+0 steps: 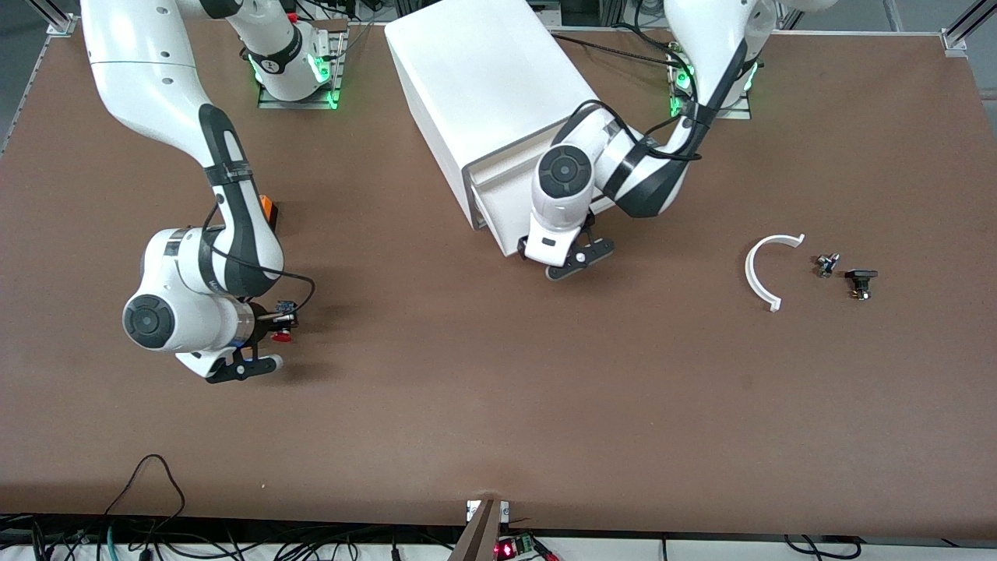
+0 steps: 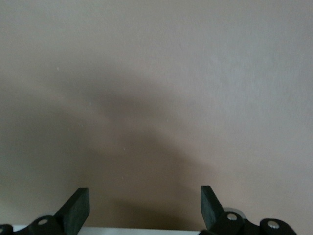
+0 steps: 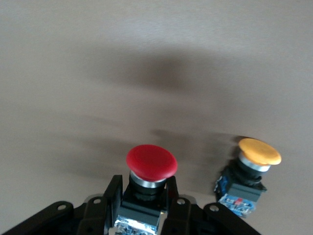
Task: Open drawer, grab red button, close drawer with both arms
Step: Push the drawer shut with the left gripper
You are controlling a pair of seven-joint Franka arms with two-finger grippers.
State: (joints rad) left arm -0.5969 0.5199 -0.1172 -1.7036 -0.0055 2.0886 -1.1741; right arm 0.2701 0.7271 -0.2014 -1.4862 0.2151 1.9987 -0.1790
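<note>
Right hand (image 3: pixel 142 205) pinching domed red button (image 3: pixel 151 161); left hand (image 2: pixel 145 208) spread by white drawer (image 1: pixel 498 222)

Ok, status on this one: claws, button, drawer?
Right claw shut on the red button, over the table by the orange-capped button. Left claw open at the drawer front. Nothing in the way.
</note>
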